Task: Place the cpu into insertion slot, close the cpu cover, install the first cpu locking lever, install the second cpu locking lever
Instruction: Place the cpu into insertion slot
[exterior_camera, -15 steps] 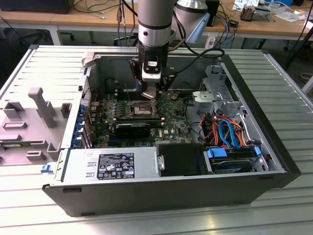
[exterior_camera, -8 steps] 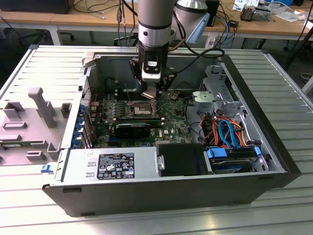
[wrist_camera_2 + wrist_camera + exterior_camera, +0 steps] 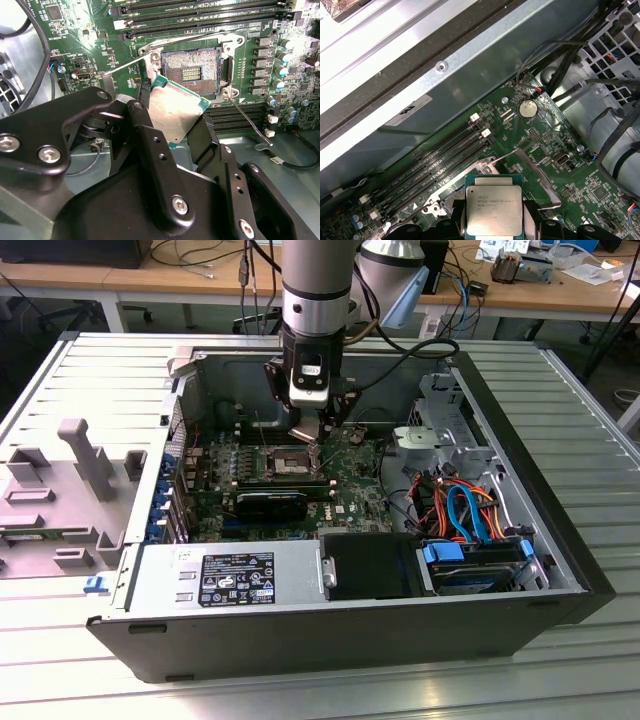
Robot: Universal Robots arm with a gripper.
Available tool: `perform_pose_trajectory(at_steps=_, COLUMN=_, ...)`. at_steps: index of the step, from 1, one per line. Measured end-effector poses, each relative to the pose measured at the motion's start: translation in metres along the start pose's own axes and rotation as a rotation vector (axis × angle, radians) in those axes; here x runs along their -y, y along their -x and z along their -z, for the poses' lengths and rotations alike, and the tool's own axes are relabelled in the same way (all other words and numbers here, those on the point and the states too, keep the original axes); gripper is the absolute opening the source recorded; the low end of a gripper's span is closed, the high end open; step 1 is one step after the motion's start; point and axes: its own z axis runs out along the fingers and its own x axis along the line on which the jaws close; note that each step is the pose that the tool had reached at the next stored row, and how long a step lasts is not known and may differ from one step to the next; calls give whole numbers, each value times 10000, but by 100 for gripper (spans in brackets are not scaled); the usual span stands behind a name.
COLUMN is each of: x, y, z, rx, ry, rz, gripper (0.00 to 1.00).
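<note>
My pincer [image 3: 172, 117] is closed on the cpu [image 3: 177, 112], one finger on each of two opposite edges. I judge this grip keeps the underside free for the contacts. In the second wrist view the chip hangs close above one corner of the insertion slot [image 3: 192, 72] and is not yet seated in it. The cpu cover [image 3: 125, 70] is swung open to the side, and a thin locking lever [image 3: 247, 122] is also released, so I think nothing bars the way down. This view gives me the bare contact field of the slot. The first wrist view gives instead the printed metal top of the cpu [image 3: 493, 210] between my fingers, with the long memory slots [image 3: 435, 160] beyond it. The exterior view gives the wider place: my pincer [image 3: 318, 440] is deep inside the computer case [image 3: 300, 640], just over the slot [image 3: 283, 462], and the case lies on the ribbed surface [image 3: 560, 680].
</note>
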Motion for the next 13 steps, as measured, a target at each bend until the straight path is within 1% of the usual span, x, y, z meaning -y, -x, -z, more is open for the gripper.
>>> perform_pose_trajectory(at_steps=13, x=0, y=0, z=0, rx=3, ry=1, rz=-79, gripper=54)
